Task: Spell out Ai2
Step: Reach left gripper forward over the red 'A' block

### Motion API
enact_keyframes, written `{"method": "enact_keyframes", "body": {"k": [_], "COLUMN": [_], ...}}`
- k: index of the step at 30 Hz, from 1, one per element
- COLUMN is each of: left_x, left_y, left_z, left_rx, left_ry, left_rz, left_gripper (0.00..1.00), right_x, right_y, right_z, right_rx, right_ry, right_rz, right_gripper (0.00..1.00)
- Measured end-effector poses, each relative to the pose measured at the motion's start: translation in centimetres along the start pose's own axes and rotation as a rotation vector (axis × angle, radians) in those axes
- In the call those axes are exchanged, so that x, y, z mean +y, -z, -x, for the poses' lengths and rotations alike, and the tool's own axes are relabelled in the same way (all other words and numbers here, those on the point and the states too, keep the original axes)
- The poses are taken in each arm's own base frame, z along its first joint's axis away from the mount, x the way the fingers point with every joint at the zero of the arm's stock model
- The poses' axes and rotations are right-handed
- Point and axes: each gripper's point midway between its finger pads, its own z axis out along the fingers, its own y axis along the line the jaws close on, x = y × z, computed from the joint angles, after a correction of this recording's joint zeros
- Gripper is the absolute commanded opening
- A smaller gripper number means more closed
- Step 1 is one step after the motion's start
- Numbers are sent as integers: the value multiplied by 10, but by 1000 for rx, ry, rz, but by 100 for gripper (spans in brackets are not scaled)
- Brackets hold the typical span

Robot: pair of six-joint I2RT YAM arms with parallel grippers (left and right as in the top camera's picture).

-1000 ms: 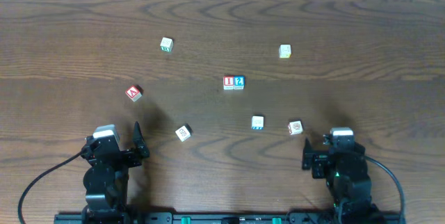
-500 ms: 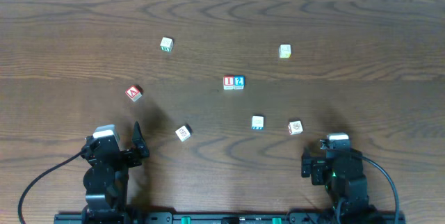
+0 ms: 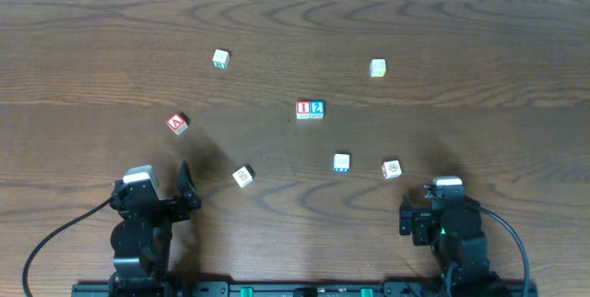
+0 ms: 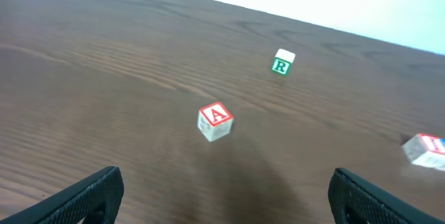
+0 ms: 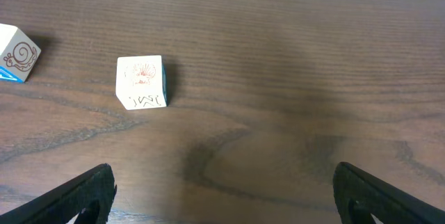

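Observation:
A red "A" block sits on the table at the left; it also shows in the left wrist view. A red "I" block and a blue "2" block stand touching side by side at the centre. My left gripper is open and empty near the front left, the A block ahead of its fingers. My right gripper is open and empty at the front right.
Other blocks lie scattered: a green "R" block, one at the far right, one at front left of centre, a snail block, and a red-drawing block.
The right arm has drawn back toward the front edge, away from the red-drawing block. The left arm and the blocks have not moved.

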Motion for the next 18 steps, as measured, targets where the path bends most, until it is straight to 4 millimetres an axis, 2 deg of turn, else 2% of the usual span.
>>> {"method": "enact_keyframes", "body": {"k": [4,10,14,16,18], "left_x": [2,20,20,18,16], "left_y": [-4,-12,-19,-31,-43], "left_z": [-11,-24,0,18,23], "left_rx": [56,151,182,217,271], "left_ry": [119,239,265,269,270], "left_rz": [16,146,203,230,255], "left_gripper": [95,96,95,95,95], "right_x": [0,0,1,1,1], "right_y": [0,0,0,0,0], "right_z": [0,0,0,0,0], "right_rx": [0,0,-1,-2,-2], "right_ry": [0,2,2,2,2], "right_rz": [1,3,3,4,4], "right_gripper": [99,99,99,99,99]}}
